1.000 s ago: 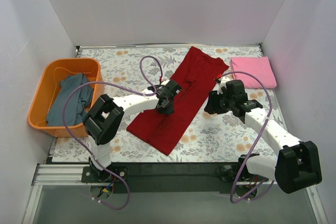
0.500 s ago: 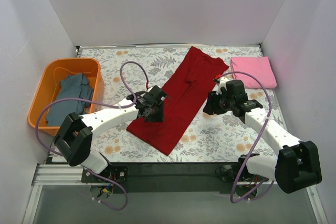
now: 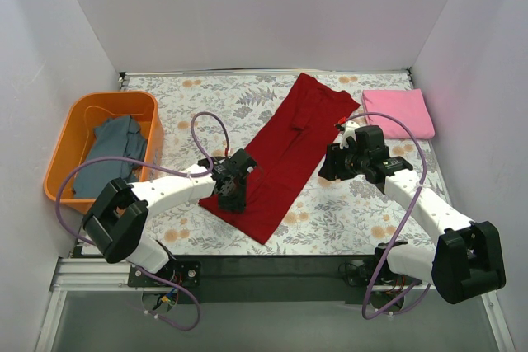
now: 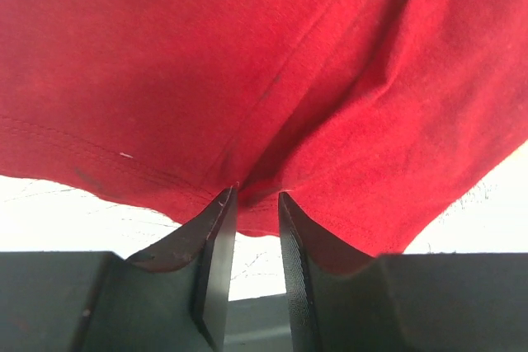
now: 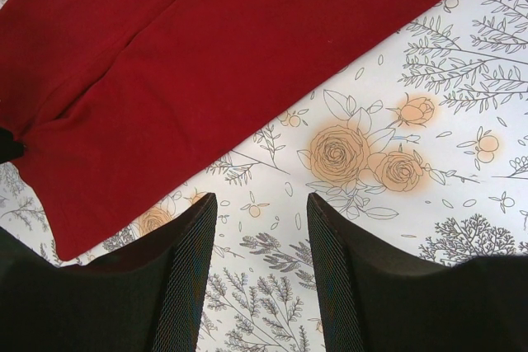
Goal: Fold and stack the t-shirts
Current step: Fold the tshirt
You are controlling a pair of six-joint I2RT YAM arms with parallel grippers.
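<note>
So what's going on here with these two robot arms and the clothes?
They are folding t-shirts. A dark red t-shirt lies in a long strip on the flowered tablecloth. The left gripper is at its near hem, fingers close together with cloth puckering at their tips; whether it has a firm grip is unclear. The right gripper hovers open beside the shirt's right edge, holding nothing. A pink t-shirt sits folded at the far right, and a grey-blue t-shirt lies crumpled in the orange basket.

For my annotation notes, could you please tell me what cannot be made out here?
- Left gripper, left wrist view: whether it pinches the red shirt; its fingertips hide the hem.
- Grey shirt, top view: bunched in the basket, its folds hide the rest.
- Pink shirt, top view: fold layers too small.
</note>
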